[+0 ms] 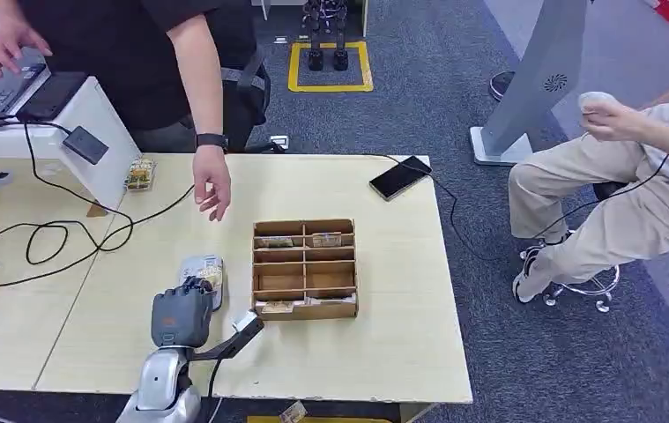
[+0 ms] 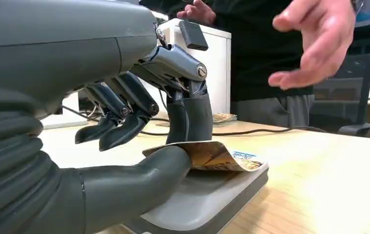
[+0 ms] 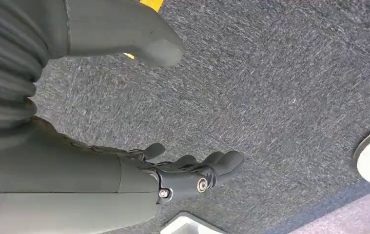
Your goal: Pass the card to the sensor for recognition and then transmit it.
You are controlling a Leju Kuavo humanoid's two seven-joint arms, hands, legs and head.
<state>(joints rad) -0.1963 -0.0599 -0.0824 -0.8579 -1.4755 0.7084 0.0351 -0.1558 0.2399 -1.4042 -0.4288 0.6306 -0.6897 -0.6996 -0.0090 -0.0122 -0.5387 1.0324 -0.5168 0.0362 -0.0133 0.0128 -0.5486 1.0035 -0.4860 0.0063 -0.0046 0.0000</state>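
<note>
1. The left robot hand (image 2: 139, 146) is grasping the card (image 2: 217, 156), thumb under it and a finger on top, right over the grey sensor pad (image 2: 207, 200) on the bench (image 1: 383, 352).
2. Just beside the sensor pad stands the cardboard organizer (image 1: 305, 269), cards in some compartments.
3. Beyond the sensor pad, a person's hand (image 1: 214, 185) hovers above the bench.
4. The right robot hand (image 3: 192, 173) hangs released over the carpet (image 3: 280, 87), fingers apart.
</note>
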